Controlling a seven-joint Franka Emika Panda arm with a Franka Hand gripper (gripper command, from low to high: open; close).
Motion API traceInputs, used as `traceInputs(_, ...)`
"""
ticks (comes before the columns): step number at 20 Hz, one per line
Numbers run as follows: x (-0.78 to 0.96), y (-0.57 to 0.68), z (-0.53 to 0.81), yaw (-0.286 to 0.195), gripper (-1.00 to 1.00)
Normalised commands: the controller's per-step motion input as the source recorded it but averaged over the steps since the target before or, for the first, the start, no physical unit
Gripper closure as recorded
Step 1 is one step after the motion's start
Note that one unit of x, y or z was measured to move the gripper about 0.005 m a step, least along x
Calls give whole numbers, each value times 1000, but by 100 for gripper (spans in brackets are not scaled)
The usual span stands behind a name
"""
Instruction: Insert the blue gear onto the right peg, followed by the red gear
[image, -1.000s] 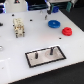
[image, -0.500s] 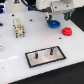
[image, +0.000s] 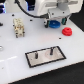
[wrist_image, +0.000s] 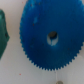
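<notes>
Near the far edge of the white worktop the gripper hangs just above the blue gear, its jaws' state not possible to tell, with the red gear beside and the right peg on the black plate nearer the front edge.

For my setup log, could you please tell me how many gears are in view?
2. The blue gear lies under the gripper at the table's far side; the red gear sits apart from it, toward the exterior view's right. The arm could hide others.
</notes>
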Motion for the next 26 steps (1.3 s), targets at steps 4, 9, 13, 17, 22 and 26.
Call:
traceInputs(4, -161, 0, -75, 0, 100)
traceInputs(9, -193, 7, -110, 0, 100)
traceInputs(13, -151, 4, -83, 0, 100)
traceInputs(17, -24, 3, -17, 0, 100)
traceInputs(22, 100, -9, 321, 0, 100)
traceInputs(26, 406, -32, 566, 0, 100)
